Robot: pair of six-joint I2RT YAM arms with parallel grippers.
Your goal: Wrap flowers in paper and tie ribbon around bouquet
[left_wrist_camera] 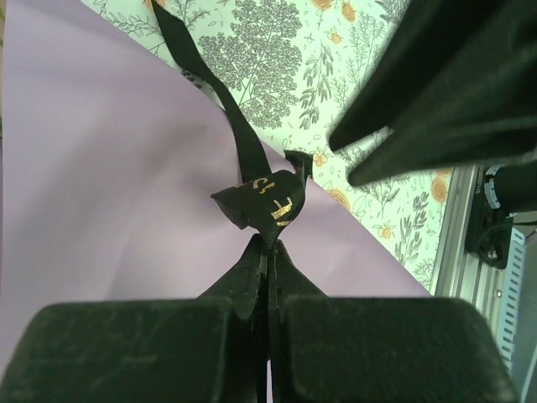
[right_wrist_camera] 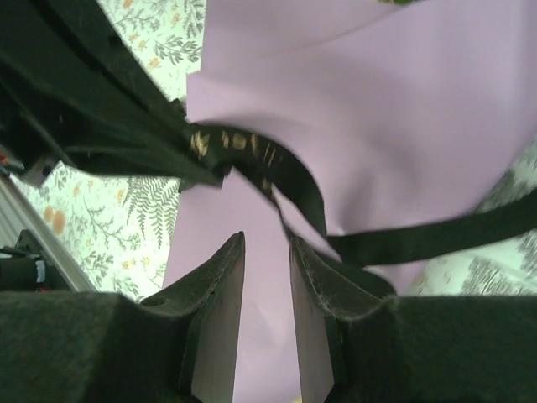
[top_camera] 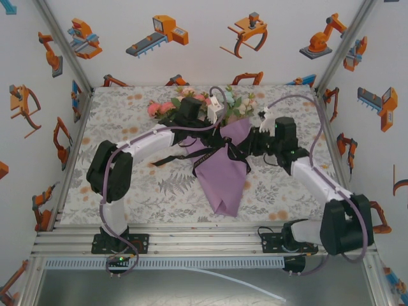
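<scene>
Tabletop [left_wrist_camera: 277, 67]; hand [left_wrist_camera: 270, 245] seemingly tight on ribbon [left_wrist_camera: 260, 197]

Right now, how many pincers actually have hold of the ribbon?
1. The left pincer is shut on the ribbon at its knot, over the purple paper. The right pincer stands open beside the ribbon, nothing between its jaws.

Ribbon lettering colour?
Gold, on the black ribbon; it shows best in the left wrist view.
</scene>
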